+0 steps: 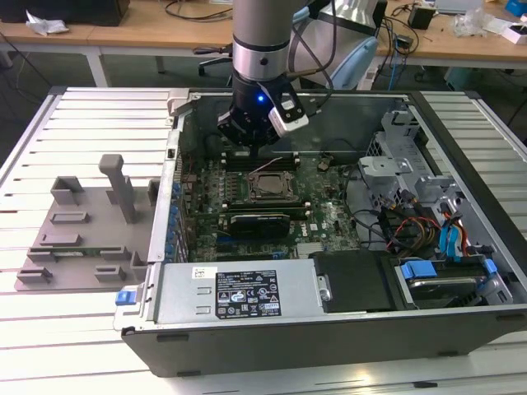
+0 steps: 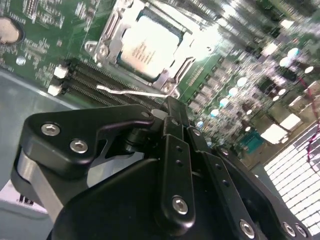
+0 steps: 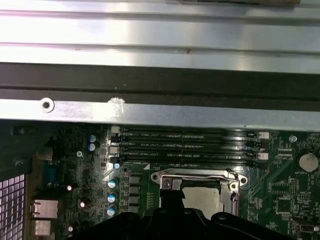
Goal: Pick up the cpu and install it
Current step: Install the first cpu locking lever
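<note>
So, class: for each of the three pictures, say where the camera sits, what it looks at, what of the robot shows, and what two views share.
Exterior view: off the arm, looking down on the open computer case; the arm and gripper hang over the motherboard.
Second wrist view: on the arm, looking past the gripper at the cpu in its socket.
First wrist view: on the arm, facing the memory slots; black gripper parts show.
Both wrist views share the cpu.

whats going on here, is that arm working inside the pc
Yes. A robot arm's gripper hangs inside an open computer case, just above the green motherboard. In the second wrist view the cpu already sits in its socket beside the memory slots, its silver top showing. The gripper is above it and touches nothing. A grey fixture tray lies on the table at the exterior view's left.
</note>
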Controlling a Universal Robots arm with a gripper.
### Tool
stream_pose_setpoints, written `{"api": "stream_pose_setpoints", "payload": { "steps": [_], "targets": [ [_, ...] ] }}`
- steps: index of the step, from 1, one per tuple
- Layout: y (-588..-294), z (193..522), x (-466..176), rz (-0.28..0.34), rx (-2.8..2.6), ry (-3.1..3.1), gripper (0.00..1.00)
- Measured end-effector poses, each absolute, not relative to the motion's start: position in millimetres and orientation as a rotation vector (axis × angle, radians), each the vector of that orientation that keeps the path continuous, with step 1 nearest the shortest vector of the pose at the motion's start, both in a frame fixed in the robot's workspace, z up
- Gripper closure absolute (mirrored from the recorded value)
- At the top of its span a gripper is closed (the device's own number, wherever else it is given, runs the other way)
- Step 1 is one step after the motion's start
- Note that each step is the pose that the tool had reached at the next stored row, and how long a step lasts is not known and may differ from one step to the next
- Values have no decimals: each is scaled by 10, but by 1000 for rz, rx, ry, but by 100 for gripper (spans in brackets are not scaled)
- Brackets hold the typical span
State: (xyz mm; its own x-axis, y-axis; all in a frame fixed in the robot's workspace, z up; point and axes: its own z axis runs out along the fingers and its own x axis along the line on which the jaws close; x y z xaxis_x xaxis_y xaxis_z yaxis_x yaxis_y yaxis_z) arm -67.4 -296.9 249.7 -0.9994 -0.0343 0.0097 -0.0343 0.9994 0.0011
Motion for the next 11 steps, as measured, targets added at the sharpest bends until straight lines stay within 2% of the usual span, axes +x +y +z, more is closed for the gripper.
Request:
{"api": "stream_pose_setpoints", "payload": {
  "steps": [1, 11],
  "targets": [
    [-2961, 2496, -674, 14, 54, -3131, 89],
    [-2882, 2494, -674, 13, 54, -3131, 89]
  ]
}}
